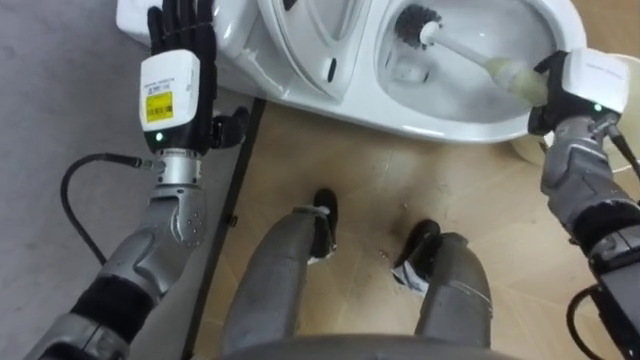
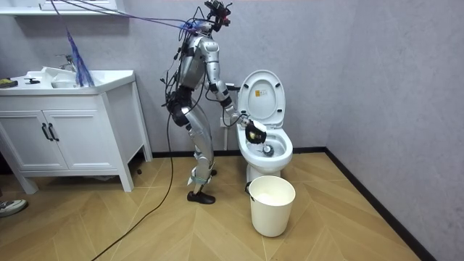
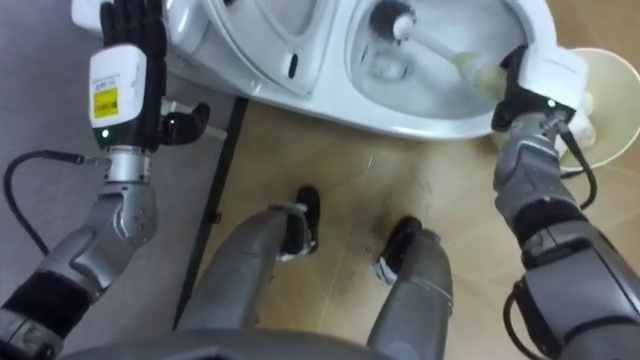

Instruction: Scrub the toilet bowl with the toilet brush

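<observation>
R hand (image 1: 572, 88) sits at the right rim of the toilet bowl (image 1: 450, 125), fingers curled round the handle of the toilet brush (image 1: 470, 55), gripping it at the thicker end. The brush slants down into the bowl, w/ its dark bristle head (image 1: 418, 24) low inside near the drain; can't tell if the bristles touch the porcelain.

L hand (image 1: 180, 60) is up on the robot's left, fingers straight & close together, pointing away from the body, thumb out to the side, holding nothing. It overlaps the back part of the toilet beside the raised lid (image 2: 262, 94); contact can't be told.

Room view: robot stands on the wood floor (image 2: 145, 232) at the toilet's side, both arms reaching to it. A white bucket (image 2: 272, 205) stands just in front of the toilet. A white cabinet (image 2: 69, 138) w/ a sink on top is well apart, at the room view's left
</observation>
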You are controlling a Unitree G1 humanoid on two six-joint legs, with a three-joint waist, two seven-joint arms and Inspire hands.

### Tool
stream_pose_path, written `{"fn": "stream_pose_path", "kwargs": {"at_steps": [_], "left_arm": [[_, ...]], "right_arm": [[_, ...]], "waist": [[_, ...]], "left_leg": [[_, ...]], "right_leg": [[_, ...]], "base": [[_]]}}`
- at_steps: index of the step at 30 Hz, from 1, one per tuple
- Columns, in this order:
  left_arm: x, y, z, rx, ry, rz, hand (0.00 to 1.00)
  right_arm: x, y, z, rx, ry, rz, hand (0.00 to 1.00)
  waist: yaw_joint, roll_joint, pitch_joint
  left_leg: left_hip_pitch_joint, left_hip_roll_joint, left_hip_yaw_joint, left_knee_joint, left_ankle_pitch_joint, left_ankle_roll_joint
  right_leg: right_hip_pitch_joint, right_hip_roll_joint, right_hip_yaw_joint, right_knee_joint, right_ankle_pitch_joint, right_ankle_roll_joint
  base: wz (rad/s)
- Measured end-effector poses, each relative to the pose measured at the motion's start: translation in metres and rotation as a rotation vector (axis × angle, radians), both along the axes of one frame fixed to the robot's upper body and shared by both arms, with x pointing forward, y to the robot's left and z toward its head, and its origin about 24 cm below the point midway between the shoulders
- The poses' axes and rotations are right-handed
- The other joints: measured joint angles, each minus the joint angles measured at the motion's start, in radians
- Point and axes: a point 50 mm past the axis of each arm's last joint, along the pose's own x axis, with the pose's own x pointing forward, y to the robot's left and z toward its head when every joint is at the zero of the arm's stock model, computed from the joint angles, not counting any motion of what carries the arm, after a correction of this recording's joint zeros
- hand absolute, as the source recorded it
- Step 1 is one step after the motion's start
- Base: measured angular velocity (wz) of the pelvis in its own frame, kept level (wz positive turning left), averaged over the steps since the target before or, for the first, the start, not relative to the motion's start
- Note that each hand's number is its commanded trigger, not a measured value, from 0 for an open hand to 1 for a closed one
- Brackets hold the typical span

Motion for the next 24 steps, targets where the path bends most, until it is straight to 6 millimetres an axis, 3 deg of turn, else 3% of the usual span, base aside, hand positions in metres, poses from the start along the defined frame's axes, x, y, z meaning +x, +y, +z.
{"fn": "stream_pose_path", "kwargs": {"at_steps": [8,11,16,24], "left_arm": [[-0.002,-0.004,-0.002,-0.039,0.014,-0.027,0.0],[-0.005,-0.003,-0.004,-0.049,0.016,-0.037,0.0],[-0.014,0.005,-0.006,-0.121,0.008,-0.03,0.0],[-0.012,0.006,-0.005,-0.118,-0.002,-0.029,0.0]], "right_arm": [[-0.01,0.011,-0.011,-0.147,0.155,0.124,1.0],[-0.011,0.014,-0.011,-0.167,0.166,0.142,1.0],[-0.017,0.025,-0.012,-0.164,0.182,0.183,1.0],[-0.008,0.015,-0.003,-0.184,0.177,0.169,1.0]], "waist": [[0.023,0.011,0.0008],[0.022,0.01,0.0013],[0.003,0.01,0.0008],[0.008,0.007,0.0028]], "left_leg": [[0.016,0.007,-0.014,-0.029,0.007,-0.014],[0.023,0.009,-0.013,-0.036,0.007,-0.015],[0.036,0.029,-0.02,-0.045,0.006,-0.02],[0.028,0.037,-0.019,-0.028,0.008,-0.024]], "right_leg": [[0.026,0.017,-0.017,-0.035,0.005,-0.007],[0.036,0.018,-0.022,-0.045,0.005,-0.006],[0.073,0.047,-0.043,-0.099,0.015,-0.007],[0.074,0.049,-0.048,-0.085,0.013,-0.013]], "base": [[0.02],[0.0],[0.0],[0.01]]}}
